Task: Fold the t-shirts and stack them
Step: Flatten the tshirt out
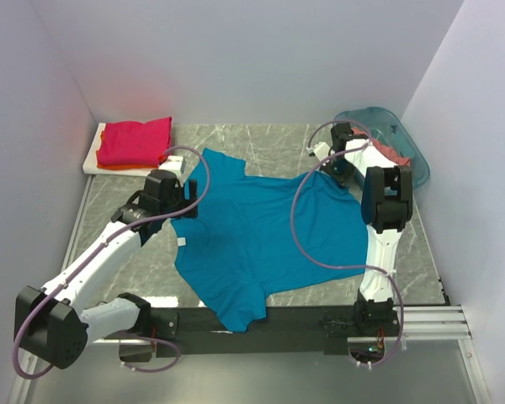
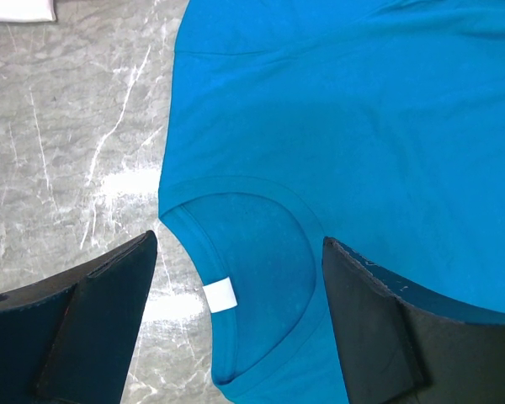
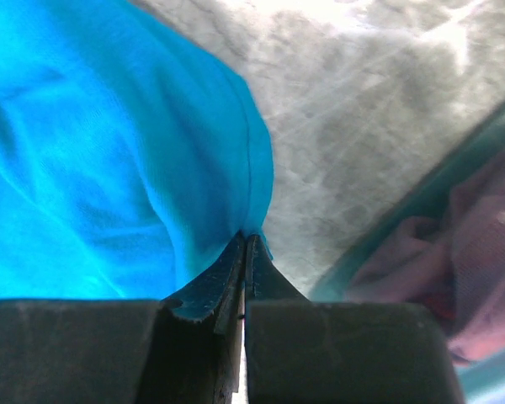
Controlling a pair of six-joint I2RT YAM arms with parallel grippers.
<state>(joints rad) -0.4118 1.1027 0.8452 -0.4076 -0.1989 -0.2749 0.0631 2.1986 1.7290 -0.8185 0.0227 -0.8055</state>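
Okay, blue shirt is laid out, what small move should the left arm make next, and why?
Probably lower the left gripper and close on the collar: its jaws stand open astride it, holding nothing, while the right gripper is shut on the shirt's edge near the basket.

Left hand (image 2: 240, 246) gapes wide; right hand (image 3: 246, 246) pinched shut.

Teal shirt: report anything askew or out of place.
The teal shirt lies spread sideways, and its near sleeve drapes off the tabletop over the black base rail. The right pincer pinches its far corner.
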